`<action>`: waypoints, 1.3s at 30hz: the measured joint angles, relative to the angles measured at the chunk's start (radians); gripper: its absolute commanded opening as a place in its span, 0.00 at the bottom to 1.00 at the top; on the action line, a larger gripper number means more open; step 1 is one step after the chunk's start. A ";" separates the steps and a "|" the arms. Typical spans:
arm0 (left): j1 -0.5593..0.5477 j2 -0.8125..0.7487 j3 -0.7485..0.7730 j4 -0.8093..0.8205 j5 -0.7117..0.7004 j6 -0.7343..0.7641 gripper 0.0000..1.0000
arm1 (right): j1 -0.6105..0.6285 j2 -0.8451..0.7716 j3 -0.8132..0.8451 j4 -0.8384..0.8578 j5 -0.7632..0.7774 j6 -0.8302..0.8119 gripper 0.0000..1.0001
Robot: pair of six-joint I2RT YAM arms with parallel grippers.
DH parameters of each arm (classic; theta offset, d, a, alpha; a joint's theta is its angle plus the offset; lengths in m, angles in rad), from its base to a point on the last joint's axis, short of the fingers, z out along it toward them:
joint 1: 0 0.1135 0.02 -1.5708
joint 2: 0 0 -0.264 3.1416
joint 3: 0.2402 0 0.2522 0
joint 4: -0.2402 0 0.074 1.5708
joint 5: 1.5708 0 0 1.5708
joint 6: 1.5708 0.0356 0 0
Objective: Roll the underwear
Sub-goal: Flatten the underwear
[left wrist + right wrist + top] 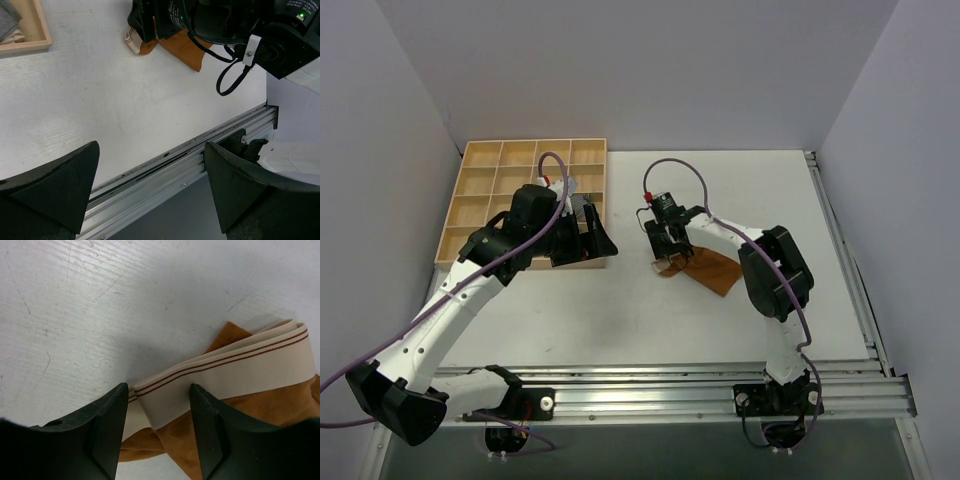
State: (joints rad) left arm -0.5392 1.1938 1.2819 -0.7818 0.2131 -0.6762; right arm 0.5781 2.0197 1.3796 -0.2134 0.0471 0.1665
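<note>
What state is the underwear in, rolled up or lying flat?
Flat, not rolled: the underwear lies spread on the table, with only its pale band end folded over.

Caramel-brown underwear (708,270) lies rumpled, its beige band (225,372) seemingly doubled over

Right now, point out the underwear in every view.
Top: underwear just right of centre, beneath the right arm.
Left wrist: underwear at the top edge, near centre.
Right wrist: underwear fills the lower right, its end between the fingers.
Shared landmark: its pale band, at the end by the right fingers.
</note>
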 measured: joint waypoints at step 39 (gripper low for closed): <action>-0.153 0.498 -0.212 0.490 -0.019 -0.204 0.89 | -0.008 -0.329 -0.177 -0.089 -0.141 0.282 0.00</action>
State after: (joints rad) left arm -0.6918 1.6917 1.0702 -0.2916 0.1940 -0.8803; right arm 0.5697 1.6905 1.2022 -0.3019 -0.0940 0.4484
